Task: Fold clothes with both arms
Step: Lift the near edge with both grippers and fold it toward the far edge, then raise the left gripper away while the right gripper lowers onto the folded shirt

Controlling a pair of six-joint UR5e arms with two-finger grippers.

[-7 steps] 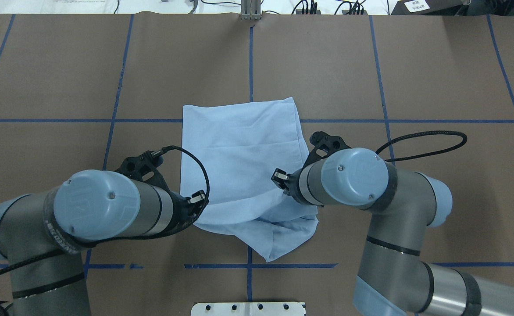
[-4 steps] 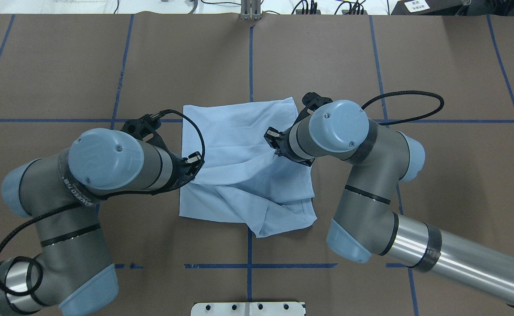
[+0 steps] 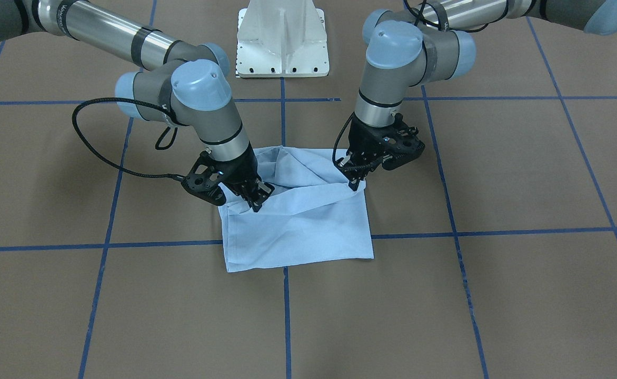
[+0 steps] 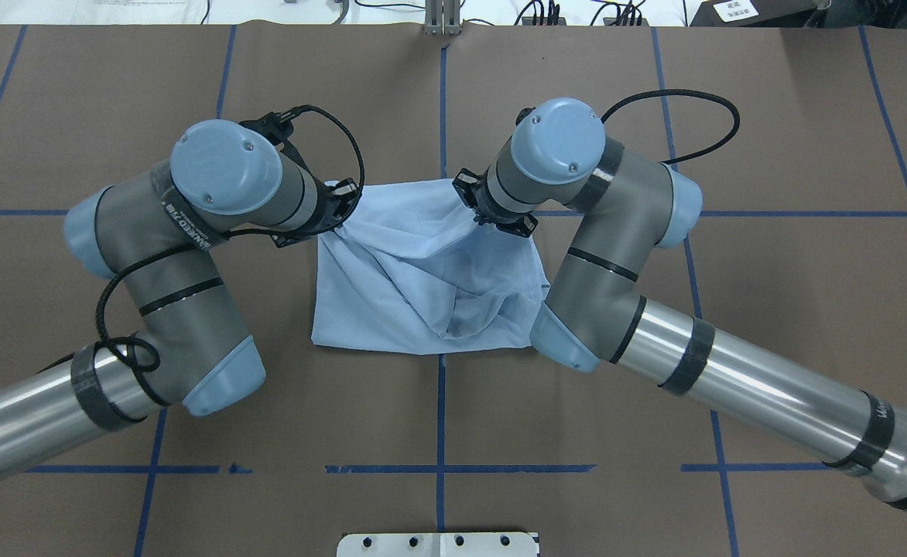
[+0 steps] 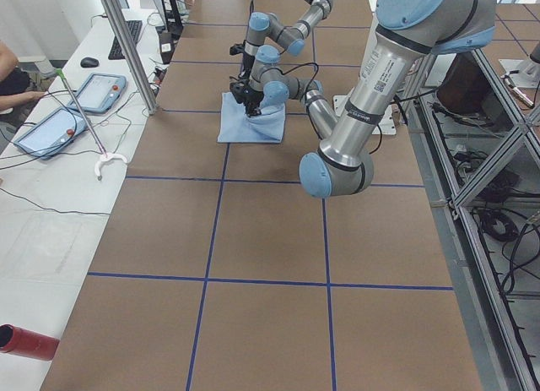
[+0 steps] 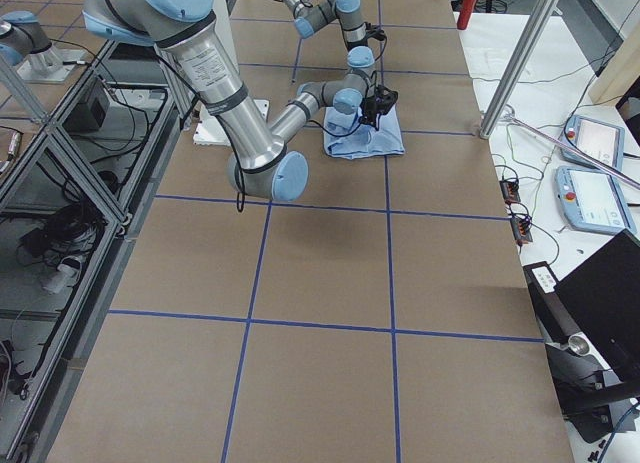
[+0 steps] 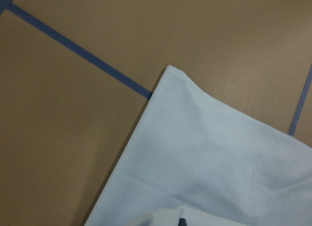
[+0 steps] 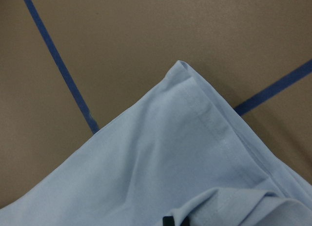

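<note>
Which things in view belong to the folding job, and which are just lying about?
In the job: light blue cloth; left gripper and right gripper, both pinching its lifted edge.
Lying about: white pedestal base; tablets, keyboard and red cylinder on the side bench.

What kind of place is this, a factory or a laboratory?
Probably a robotics laboratory: the table carries a blue tape grid, control pendants lie on a side desk, and loose cables lie on the floor.
</note>
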